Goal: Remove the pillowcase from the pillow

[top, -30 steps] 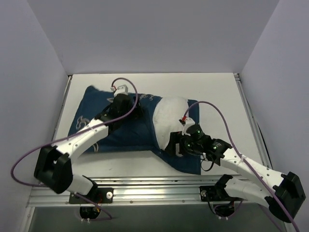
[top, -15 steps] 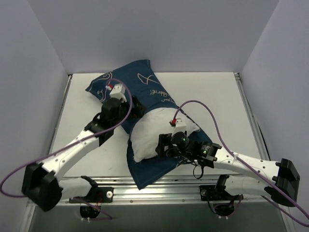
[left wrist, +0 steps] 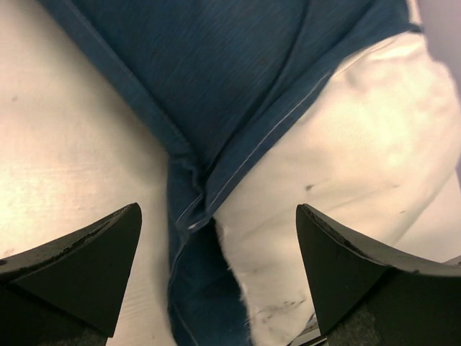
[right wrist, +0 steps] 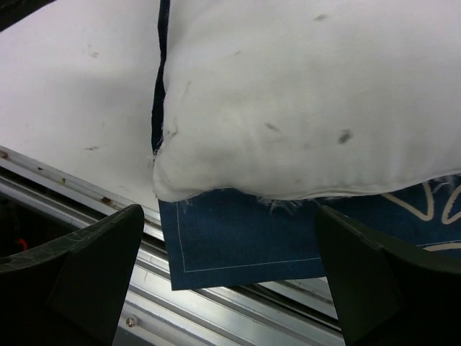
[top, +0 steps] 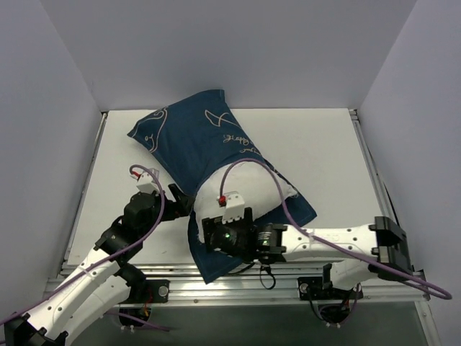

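The navy pillowcase [top: 194, 130] lies diagonally from the back left towards the table's front edge. The white pillow [top: 252, 180] sticks halfway out of its near end. My left gripper [top: 178, 204] is open and empty at the pillow's left side. In the left wrist view [left wrist: 220, 288] the pillowcase hem [left wrist: 238, 72] and the bare pillow [left wrist: 360, 144] lie beyond its spread fingers. My right gripper [top: 207, 241] is open and empty over the pillow's near corner. In the right wrist view [right wrist: 230, 288] the pillow [right wrist: 302, 94] rests on a pillowcase flap [right wrist: 238, 238].
The white table [top: 324, 144] is walled at the back and on both sides. A metal rail [right wrist: 238, 310] runs along the front edge, and the pillowcase flap overhangs it. A purple cable loops over the pillow.
The left gripper has drawn back to the near left. The right gripper has slid left to the pillow's near corner. One second ago the pillow lay flat crosswise.
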